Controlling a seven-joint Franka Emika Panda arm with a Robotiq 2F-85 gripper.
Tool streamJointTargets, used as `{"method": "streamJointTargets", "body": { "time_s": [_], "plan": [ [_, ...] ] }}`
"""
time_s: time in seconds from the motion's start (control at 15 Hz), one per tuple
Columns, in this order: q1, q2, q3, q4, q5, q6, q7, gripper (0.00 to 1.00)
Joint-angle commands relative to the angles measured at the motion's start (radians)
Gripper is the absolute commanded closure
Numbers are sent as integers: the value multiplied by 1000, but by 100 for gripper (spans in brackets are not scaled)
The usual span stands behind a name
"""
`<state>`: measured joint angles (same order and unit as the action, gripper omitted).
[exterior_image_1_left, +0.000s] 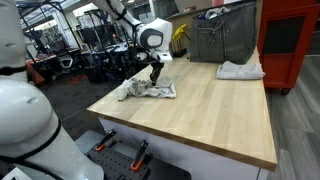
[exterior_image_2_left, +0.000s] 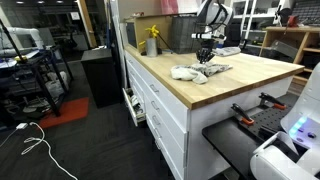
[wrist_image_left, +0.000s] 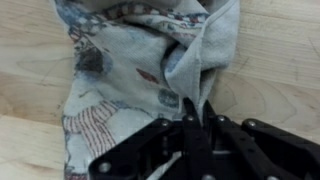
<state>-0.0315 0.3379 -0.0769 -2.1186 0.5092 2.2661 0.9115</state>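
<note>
Your pincer (wrist_image_left: 197, 116) sits narrow, nipping a raised fold of the cloth (wrist_image_left: 125, 75) just ahead of it. Soft, light, limp stuff: it will likely drape, so grip folds.

The wooden worktop (exterior_image_1_left: 205, 115) bears a patterned cloth (exterior_image_1_left: 150, 90) and a white cloth (exterior_image_1_left: 241, 70).

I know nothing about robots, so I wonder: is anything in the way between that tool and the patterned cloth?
Nothing visible does. The tool is down on the patterned cloth and, in the wrist view, pinches a raised fold of it. The white cloth lies apart, near the far edge of the table.
</note>
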Motion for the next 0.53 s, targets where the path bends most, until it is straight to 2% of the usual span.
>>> {"method": "streamJointTargets", "body": {
  "time_s": [0.0,0.47],
  "plan": [
    [38,-9,-22,42,-100,29,137,97],
    [65,60,-55,179,-326,5,350,97]
  ]
}}
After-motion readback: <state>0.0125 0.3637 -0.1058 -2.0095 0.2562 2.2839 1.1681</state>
